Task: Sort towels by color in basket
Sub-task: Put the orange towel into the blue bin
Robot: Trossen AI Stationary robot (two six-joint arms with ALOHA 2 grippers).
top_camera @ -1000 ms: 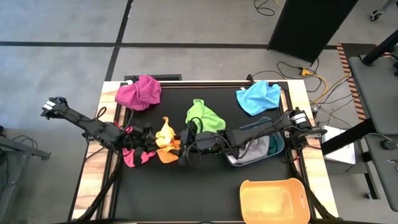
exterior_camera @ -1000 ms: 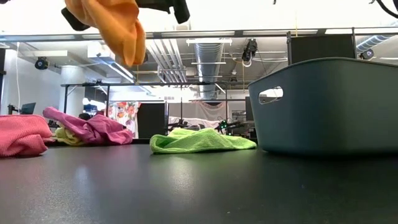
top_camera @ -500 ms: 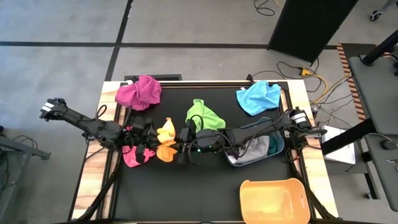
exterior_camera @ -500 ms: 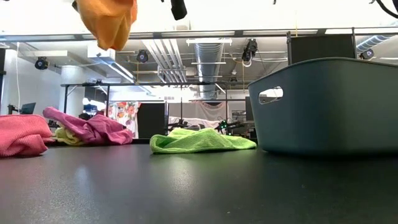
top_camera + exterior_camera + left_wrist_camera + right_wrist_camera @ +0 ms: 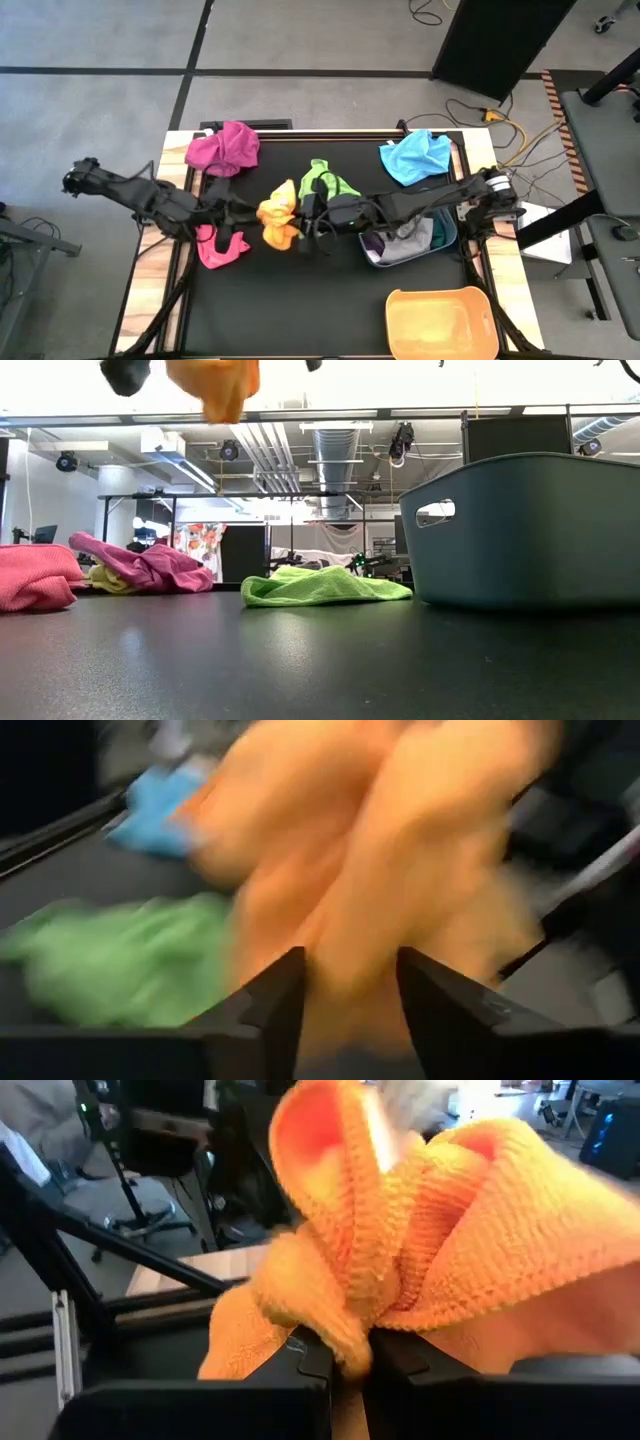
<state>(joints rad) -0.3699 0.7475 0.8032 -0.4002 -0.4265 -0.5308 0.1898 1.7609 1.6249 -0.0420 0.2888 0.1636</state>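
An orange-yellow towel (image 5: 278, 222) hangs bunched above the table's middle, also seen at the top of the low view (image 5: 222, 385). My right gripper (image 5: 348, 1355) is shut on it and reaches in from the right (image 5: 303, 215). My left gripper (image 5: 350, 990) stands open just left of the towel (image 5: 243, 212), with the towel's cloth showing between and beyond its fingers. The dark grey basket (image 5: 447, 232) stands at the right and holds grey and pale cloths. My right gripper pinches a bunched fold of the orange-yellow towel (image 5: 345, 1335) between its two fingers, several layers together. The fingers come roughly level from the table's right. The towel is lifted clear of the table, its loose part hanging below the fingers. My left gripper has its fingers (image 5: 265, 1005) on either side of the towel's cloth; whether they touch it I cannot tell.
A magenta towel (image 5: 222, 148) lies far left, a pink one (image 5: 220, 248) near left, a lime one (image 5: 325, 183) behind the grippers, and a light blue one (image 5: 415, 156) far right. An orange tub (image 5: 440, 318) sits at the near right corner.
The orange-yellow towel has risen and gone a little toward the table's right and far edge with my right gripper. My left gripper, which was at the towel a second ago, now stands apart from it in the low view.
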